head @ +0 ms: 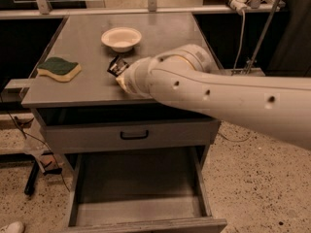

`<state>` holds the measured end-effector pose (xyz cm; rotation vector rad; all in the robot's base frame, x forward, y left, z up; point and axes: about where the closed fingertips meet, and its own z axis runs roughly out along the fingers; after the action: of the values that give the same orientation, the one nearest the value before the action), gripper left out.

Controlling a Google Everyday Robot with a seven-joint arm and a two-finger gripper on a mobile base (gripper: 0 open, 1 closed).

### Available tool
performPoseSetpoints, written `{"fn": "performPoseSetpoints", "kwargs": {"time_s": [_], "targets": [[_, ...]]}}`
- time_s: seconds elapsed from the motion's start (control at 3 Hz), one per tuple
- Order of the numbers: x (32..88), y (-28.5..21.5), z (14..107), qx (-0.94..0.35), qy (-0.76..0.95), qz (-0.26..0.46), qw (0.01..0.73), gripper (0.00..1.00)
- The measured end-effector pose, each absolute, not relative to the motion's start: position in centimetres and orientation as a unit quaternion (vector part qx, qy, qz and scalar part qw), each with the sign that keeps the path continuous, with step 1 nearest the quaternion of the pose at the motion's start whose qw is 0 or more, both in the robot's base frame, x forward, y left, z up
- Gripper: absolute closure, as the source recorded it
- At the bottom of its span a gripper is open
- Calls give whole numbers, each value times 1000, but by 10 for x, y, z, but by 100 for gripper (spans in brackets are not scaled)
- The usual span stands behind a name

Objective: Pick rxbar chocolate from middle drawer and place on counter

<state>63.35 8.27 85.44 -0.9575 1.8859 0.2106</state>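
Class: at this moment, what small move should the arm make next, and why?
Probably lower the claw slightly and release. The rxbar chocolate is tilted in its grip, already over the counter between the sponge and the bowl, well away from the open middle drawer. Only setting it down seems left.

High front view — gripper [118, 71] over counter [82, 40]

counter [160, 33]: flat grey top | gripper [120, 74]: over front-middle, rxbar chocolate [116, 65] tilted at its tip, contact with top unclear | white bowl [121, 38]: just beyond gripper | green-yellow sponge [59, 68]: well left of gripper, near left edge
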Motion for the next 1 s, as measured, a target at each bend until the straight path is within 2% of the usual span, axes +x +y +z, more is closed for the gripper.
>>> {"fn": "performPoseSetpoints", "kwargs": {"time_s": [0.33, 1.0], "targets": [[650, 109, 830, -404, 784, 92, 462, 100], [650, 109, 835, -404, 784, 92, 462, 57]]}}
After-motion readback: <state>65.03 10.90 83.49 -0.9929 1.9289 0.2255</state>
